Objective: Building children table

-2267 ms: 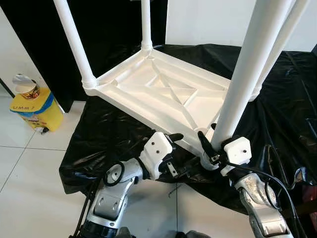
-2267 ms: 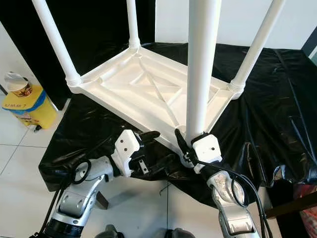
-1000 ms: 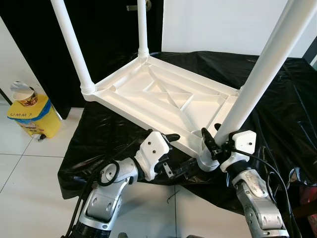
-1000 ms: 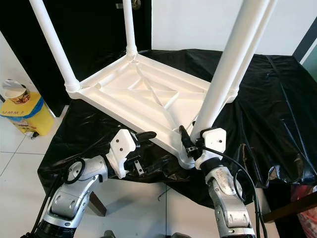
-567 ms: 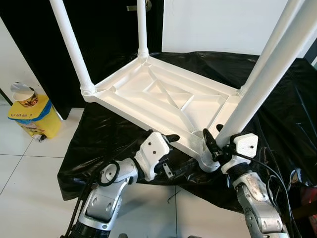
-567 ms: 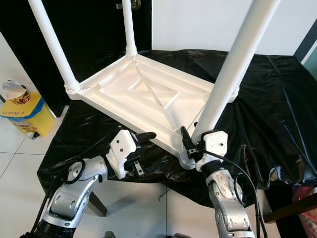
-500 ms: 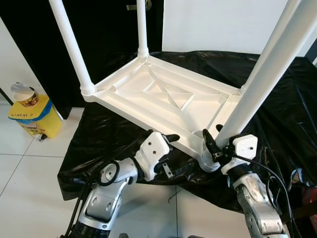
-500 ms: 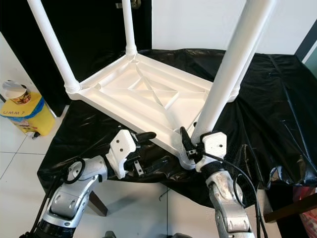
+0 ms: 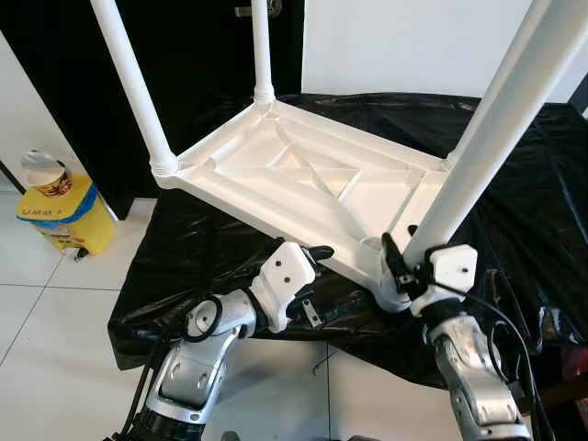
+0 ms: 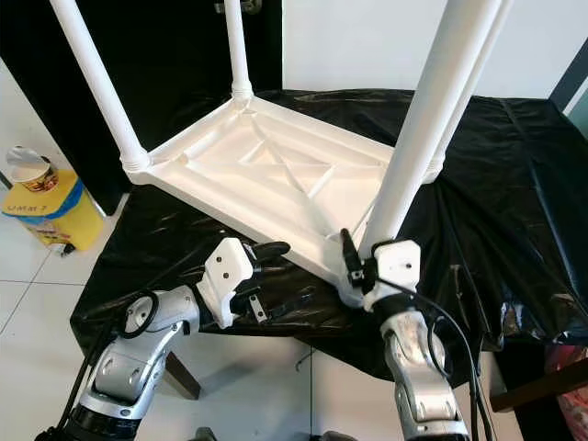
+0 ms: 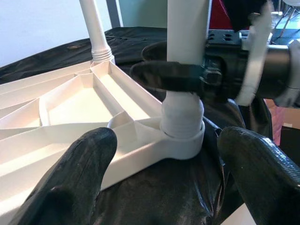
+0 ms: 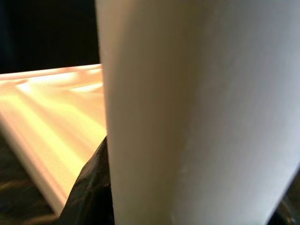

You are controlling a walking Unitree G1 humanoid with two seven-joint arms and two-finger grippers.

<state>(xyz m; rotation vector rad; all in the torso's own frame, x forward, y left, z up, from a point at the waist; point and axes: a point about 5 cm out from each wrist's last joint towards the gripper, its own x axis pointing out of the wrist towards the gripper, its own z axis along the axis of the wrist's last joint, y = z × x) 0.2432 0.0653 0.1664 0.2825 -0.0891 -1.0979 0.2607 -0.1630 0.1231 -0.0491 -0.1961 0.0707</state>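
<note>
A white children's table (image 9: 303,175) lies upside down on a surface draped in black plastic sheet (image 9: 533,202), its legs pointing up. My right gripper (image 9: 400,266) is shut on the near right leg (image 9: 487,138) just above its corner socket (image 11: 183,140). The left wrist view shows one right finger (image 11: 173,75) wrapped across that leg. The leg (image 12: 201,112) stands very close in the right wrist view. My left gripper (image 9: 326,280) is open at the table's near edge, with its fingertips (image 11: 70,183) short of the corner and nothing held.
A yellow bin (image 9: 60,207) with a blue liner and a cup on top stands on the white tiled floor at the left. Dark panels and a white wall are behind. Three other legs (image 9: 133,87) rise from the far corners.
The near right leg leans a little further right than 2.3 s ago, and my right gripper has moved slightly with it. The left gripper has stayed open at the near edge.
</note>
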